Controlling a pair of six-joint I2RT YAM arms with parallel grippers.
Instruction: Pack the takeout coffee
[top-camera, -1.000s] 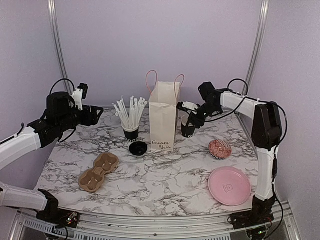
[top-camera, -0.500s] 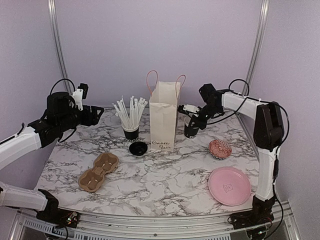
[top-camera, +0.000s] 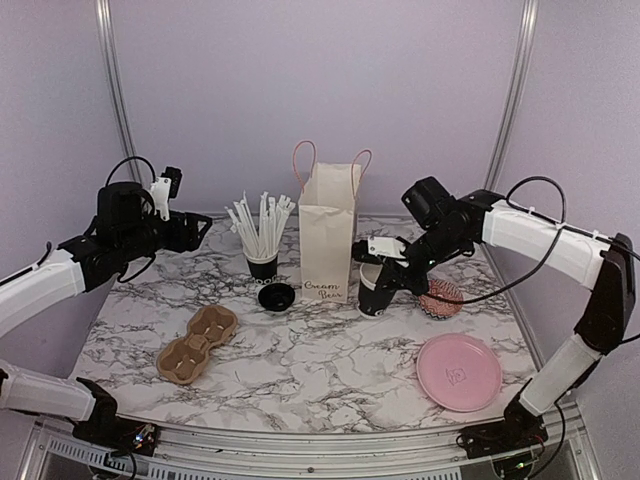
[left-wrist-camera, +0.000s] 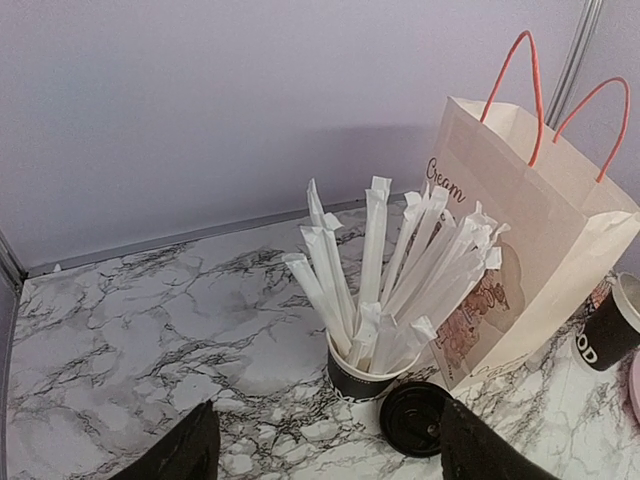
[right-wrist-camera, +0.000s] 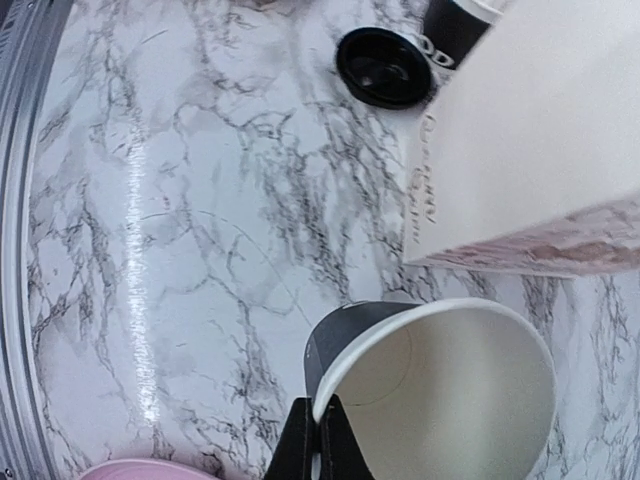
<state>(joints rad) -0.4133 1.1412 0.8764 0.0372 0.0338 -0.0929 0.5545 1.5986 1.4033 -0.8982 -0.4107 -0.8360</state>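
One cup, rim pinched by the right gripper, now hangs tilted at the bag's near right, no longer far right. The lid lies at its near left, so lidding is pending; left gripper spread.

1. A cream paper bag with pink handles stood upright far back on the marble counter.
2. A black cup of white straws stood just left of it.
3. A brown cup tray lay front left.
4. A pink plate lay front right.

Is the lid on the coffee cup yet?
No, the cup is open, white inside showing, and the lid lies apart on the table.
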